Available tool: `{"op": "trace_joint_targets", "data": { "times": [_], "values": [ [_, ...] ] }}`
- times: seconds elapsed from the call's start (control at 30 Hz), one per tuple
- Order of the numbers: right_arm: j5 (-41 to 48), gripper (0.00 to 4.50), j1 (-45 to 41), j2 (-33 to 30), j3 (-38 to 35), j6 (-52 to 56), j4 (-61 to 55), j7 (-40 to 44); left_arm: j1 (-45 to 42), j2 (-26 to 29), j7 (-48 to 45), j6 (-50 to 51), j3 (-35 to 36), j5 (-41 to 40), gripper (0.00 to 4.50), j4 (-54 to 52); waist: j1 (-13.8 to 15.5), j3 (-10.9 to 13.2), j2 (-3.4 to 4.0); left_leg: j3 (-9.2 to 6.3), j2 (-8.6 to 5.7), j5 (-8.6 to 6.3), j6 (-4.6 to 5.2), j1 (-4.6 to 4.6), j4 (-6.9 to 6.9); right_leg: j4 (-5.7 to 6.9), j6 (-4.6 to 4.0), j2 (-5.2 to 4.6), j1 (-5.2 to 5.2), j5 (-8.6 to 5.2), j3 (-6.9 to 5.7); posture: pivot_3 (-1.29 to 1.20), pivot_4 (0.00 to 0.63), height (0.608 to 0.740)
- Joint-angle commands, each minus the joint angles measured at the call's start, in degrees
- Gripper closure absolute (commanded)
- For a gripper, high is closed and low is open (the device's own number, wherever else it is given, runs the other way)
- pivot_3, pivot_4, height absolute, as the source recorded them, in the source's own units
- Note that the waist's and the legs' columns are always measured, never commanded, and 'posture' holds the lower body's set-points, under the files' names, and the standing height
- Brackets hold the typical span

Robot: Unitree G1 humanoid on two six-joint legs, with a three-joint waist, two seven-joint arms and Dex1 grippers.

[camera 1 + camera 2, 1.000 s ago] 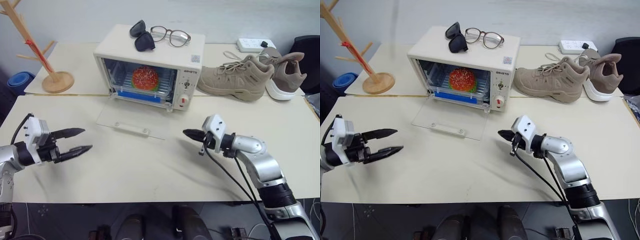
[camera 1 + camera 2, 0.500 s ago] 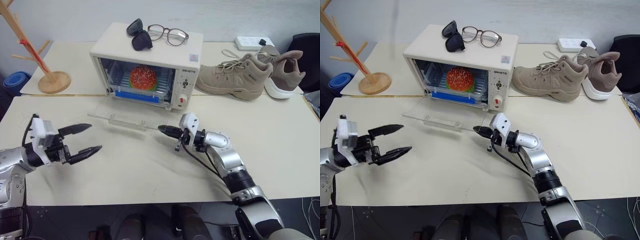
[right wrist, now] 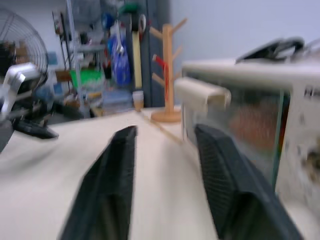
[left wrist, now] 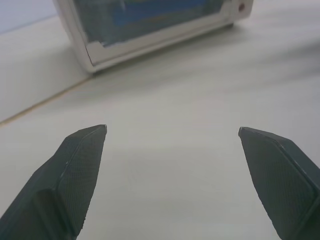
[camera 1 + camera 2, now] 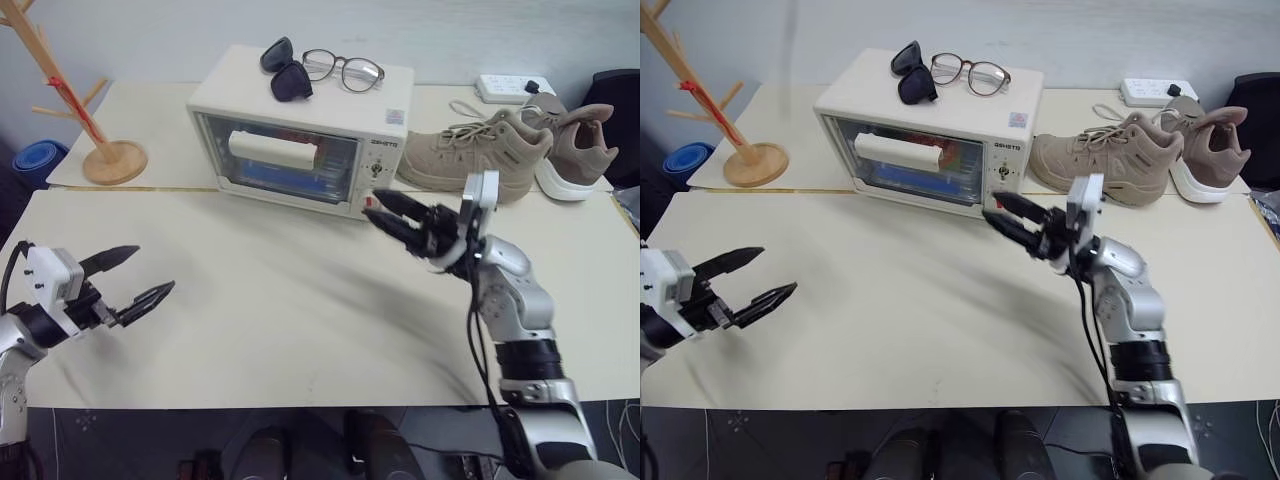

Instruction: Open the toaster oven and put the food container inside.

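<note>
The cream-white toaster oven stands at the back of the table with its glass door shut and the white bar handle up against the front. Through the glass I make out the food container as a blue strip with a reddish patch behind it. My right gripper hovers open just off the oven's lower right corner by the knobs, holding nothing. Far to the left, low over the table, my left gripper is wide open and empty. In the left wrist view its fingers face the oven.
Sunglasses and eyeglasses lie on the oven's top. A pair of tan shoes and a power strip sit right of the oven. A wooden rack stands at the back left.
The oven door, lying flat open before, has swung up and is shut. My right gripper rose with it toward the oven's front and opened. The left gripper stayed open.
</note>
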Motion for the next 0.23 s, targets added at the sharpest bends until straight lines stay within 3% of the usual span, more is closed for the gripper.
{"op": "trace_joint_targets", "data": {
  "times": [0.03,0.13,0.23],
  "values": [
    [-4.3,1.13,5.2,-7.2,-0.3,-8.0,0.9,10.5,5.4,0.3,-1.1,-4.8,1.6,3.3,0.00,-0.1,-0.1,0.0,0.01,-0.01,0.00,-0.02,0.04,0.07,-0.03,-0.07,0.00,0.00,0.09,0.00,-0.02,0.00,0.150,0.740],
    [-4.7,0.10,8.0,-9.6,-1.1,-9.8,3.0,12.5,8.2,-0.9,1.6,-6.6,1.1,5.9,0.00,-0.9,-0.2,0.0,0.01,0.03,0.04,-0.03,0.06,0.23,-0.09,-0.15,0.00,0.03,0.25,0.00,0.00,0.00,0.150,0.740],
    [-5.0,0.04,9.7,-8.9,-2.4,-11.5,4.3,11.0,10.4,-2.5,1.9,-6.7,0.4,5.5,0.00,-2.7,-0.1,0.0,0.02,0.01,0.04,-0.02,0.03,0.52,-0.09,0.01,0.00,0.01,0.45,0.01,0.03,0.00,0.150,0.740]
  ]
}}
